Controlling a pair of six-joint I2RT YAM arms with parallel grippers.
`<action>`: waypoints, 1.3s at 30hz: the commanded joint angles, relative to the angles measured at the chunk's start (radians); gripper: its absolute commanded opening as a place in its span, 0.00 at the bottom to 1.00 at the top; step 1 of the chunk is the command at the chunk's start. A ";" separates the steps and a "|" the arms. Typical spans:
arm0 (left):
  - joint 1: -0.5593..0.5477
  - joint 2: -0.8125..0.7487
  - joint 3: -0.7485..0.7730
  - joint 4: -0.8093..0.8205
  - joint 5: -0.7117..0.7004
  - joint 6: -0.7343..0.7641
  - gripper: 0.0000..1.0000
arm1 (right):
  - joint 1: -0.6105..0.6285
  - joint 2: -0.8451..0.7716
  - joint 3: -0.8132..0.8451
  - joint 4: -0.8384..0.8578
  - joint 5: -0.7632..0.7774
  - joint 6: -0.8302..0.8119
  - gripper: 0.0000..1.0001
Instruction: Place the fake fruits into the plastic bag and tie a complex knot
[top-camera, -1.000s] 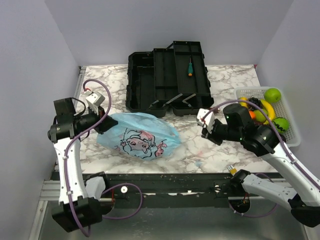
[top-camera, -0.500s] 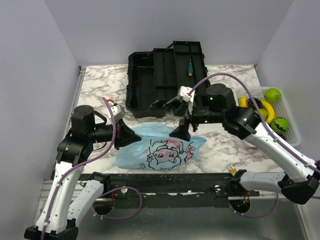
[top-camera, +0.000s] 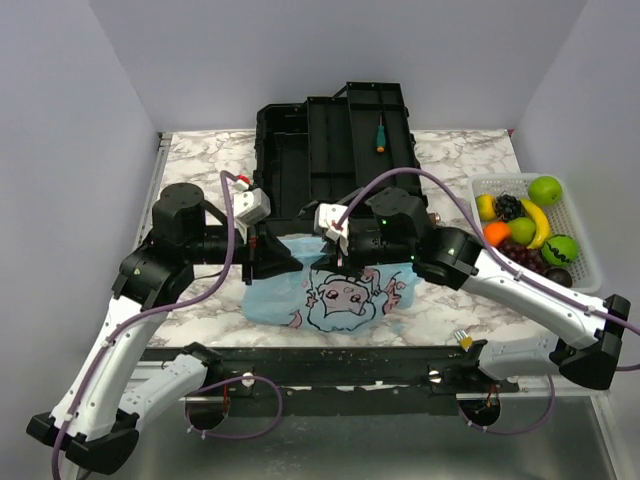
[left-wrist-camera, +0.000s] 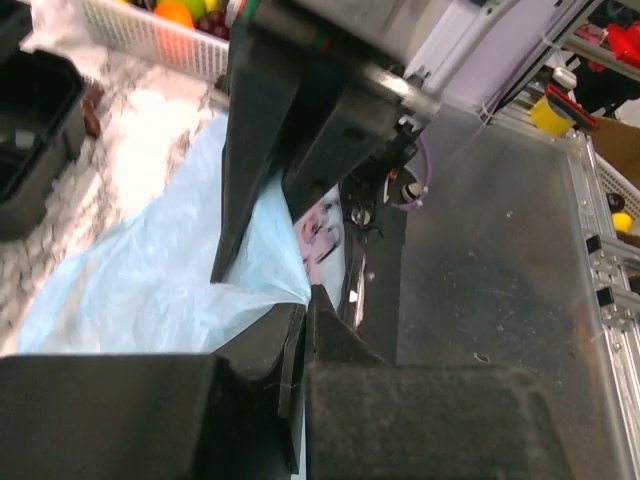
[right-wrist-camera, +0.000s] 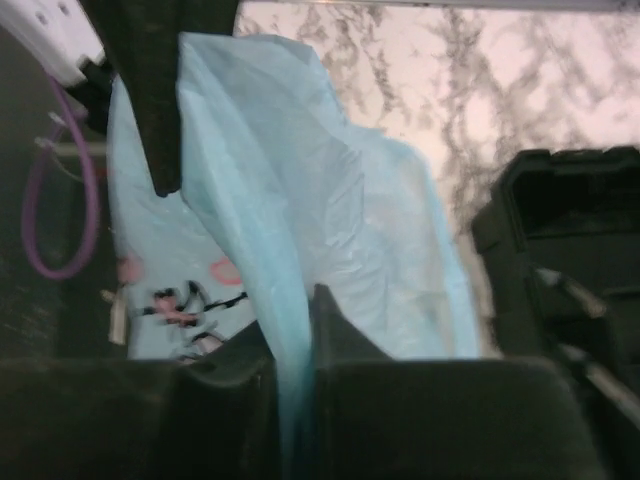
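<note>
Now the left hand (left-wrist-camera: 303, 305) grips a fold of the plastic bag (top-camera: 345, 300) over the near desk (top-camera: 440, 300), the right hand (right-wrist-camera: 295, 335) nipping another fold beside it. Part them gently to open a mouth; the fake fruits (top-camera: 522, 232) lie in the basket (top-camera: 592, 275) far right.

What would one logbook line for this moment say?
left gripper: shut on plastic bag | right gripper: shut on plastic bag | fake fruits: in basket | knot: none seen

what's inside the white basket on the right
The fake fruits: green round ones, a banana, an orange and dark grapes. Anything beneath them in the basket is hidden.
</note>
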 joint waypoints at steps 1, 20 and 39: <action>0.006 -0.034 0.094 -0.083 0.032 0.088 0.12 | 0.003 -0.037 -0.031 0.020 0.068 -0.008 0.01; 0.582 -0.087 -0.005 -0.768 0.189 1.562 0.98 | -0.017 -0.427 -0.137 0.056 -0.094 -0.059 0.01; 0.261 -0.305 -0.250 -0.100 0.191 0.725 0.62 | -0.017 -0.385 -0.091 0.083 -0.091 -0.005 0.01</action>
